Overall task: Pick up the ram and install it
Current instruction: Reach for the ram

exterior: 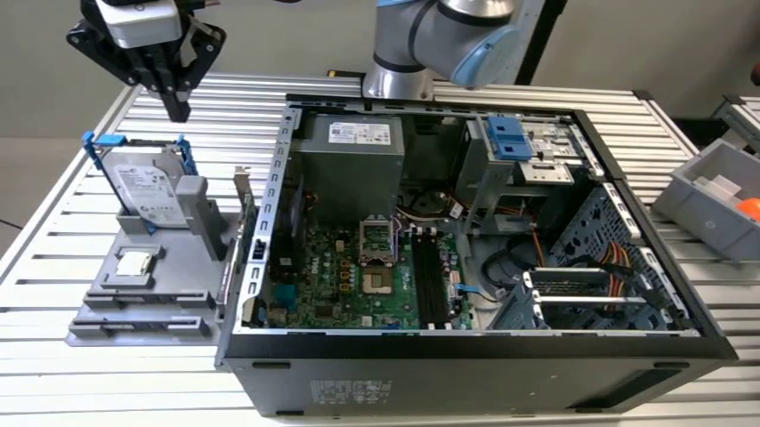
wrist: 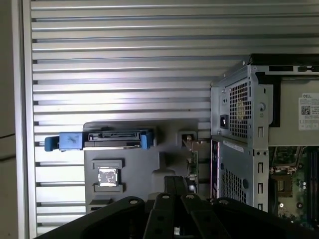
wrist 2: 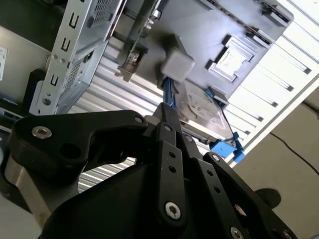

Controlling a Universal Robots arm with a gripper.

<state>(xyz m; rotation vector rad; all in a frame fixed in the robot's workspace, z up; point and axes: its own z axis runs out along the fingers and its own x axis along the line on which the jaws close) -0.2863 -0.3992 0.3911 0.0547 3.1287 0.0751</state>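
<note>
It looked like a robotics lab: a robot arm (exterior: 440,36) stood on a slatted metal bench (exterior: 238,107) beside an opened computer tower (exterior: 475,356) and a grey parts fixture (exterior: 142,307).

A: Gripper (wrist 2: 167,110)?
B: Black, fingers (wrist 2: 169,144) drawn together to a point, hanging over the slatted table (wrist 2: 279,69).
A: Clock centred on that point, then. Three o'clock?
B: Hard drive (wrist 2: 204,112) in its blue frame (wrist 2: 224,148), set in the grey holder (wrist 2: 214,25), just beside the tips.
A: Twelve and two?
B: Grey block (wrist 2: 177,64) at twelve. Small square silver chip (wrist 2: 230,59) at two, seated in a recess of the holder.
A: Eleven?
B: Thin upright strip, possibly the ram (wrist 2: 132,57), too edge-on to be sure. Perforated case wall (wrist 2: 75,45) at ten, close beside it.
</note>
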